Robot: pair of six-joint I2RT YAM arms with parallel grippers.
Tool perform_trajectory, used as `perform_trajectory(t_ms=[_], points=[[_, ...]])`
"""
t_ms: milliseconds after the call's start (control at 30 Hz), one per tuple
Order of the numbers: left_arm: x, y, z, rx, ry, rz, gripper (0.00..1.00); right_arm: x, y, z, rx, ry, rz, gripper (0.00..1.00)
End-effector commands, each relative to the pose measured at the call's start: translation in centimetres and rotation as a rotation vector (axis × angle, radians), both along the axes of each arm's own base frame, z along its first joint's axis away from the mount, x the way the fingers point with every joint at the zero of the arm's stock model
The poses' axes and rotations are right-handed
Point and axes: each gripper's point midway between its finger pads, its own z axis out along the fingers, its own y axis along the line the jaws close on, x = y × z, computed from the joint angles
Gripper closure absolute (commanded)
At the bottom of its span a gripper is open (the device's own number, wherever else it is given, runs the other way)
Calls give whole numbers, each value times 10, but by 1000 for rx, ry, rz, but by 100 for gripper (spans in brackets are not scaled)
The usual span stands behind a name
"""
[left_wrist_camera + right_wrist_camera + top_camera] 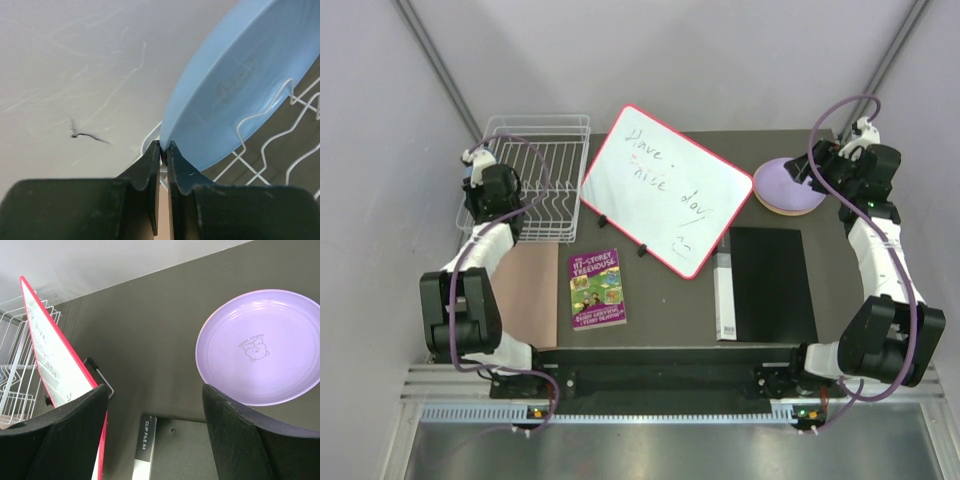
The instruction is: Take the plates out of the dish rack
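Note:
The white wire dish rack (542, 150) stands at the far left of the table. My left gripper (482, 172) is at its left side. In the left wrist view it (163, 147) is shut on the lower rim of the blue plate (240, 75), which stands tilted over the rack's wires (272, 132). The blue plate barely shows in the top view. The lavender plate (788, 183) lies flat at the far right, with an orange edge (778, 208) under it. My right gripper (832, 165) is open and empty, held above the table just beside the lavender plate (260, 347).
A red-framed whiteboard (660, 190) stands propped in the middle, between rack and plates; it also shows in the right wrist view (55, 365). A colourful book (597, 290) lies near the front left. A black clip file (765, 285) lies at the front right. A wall stands close to the rack's left.

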Motion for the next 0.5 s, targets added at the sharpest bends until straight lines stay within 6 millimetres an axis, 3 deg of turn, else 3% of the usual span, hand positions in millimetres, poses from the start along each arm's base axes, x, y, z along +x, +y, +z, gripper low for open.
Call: perform_trajectory(t_ms=[0, 200, 233, 467], points=[[-14, -1, 54, 138, -148, 138, 100, 4, 5, 12, -4, -52, 19, 24], [-22, -9, 70, 165, -201, 155, 100, 4, 5, 14, -7, -57, 18, 24], [-22, -19, 72, 167, -209, 137, 100, 4, 5, 16, -5, -61, 18, 24], [-26, -35, 94, 188, -262, 106, 100, 1, 2, 20, -25, -61, -2, 23]])
